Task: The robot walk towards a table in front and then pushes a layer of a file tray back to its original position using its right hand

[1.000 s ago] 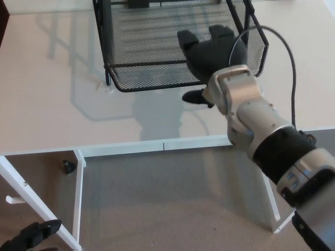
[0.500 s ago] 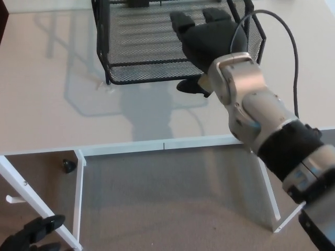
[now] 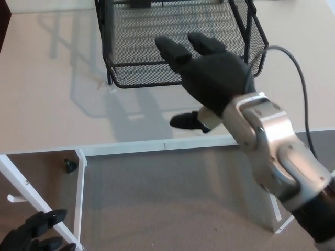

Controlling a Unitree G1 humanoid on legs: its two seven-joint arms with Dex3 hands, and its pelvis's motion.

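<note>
**Black mesh layer sticking out, right hand spread before its front rim**

Head view: black wire mesh makes up the file tray [image 3: 178, 36], which stands at the far side of the pale table [image 3: 57, 110]. Its pulled-out layer [image 3: 141, 78] juts toward the robot, front rim nearest the table's near edge. The right hand [image 3: 209, 81] hangs over the table just in front of that rim, spread wide and holding nothing: two fingers [image 3: 172, 49] reach up over the mesh in the picture, and the thumb [image 3: 183, 121] points to the picture's left, lower down. Whether the fingers touch the rim cannot be told from this angle. The left hand [image 3: 31, 235] shows at the bottom corner, low beside the table leg, fingers apart and idle.

The walk looks finished, and the right hand seems to be drawing back from the tray. Next, the hand likely needs to pull back toward the robot, clear of the tray.
</note>
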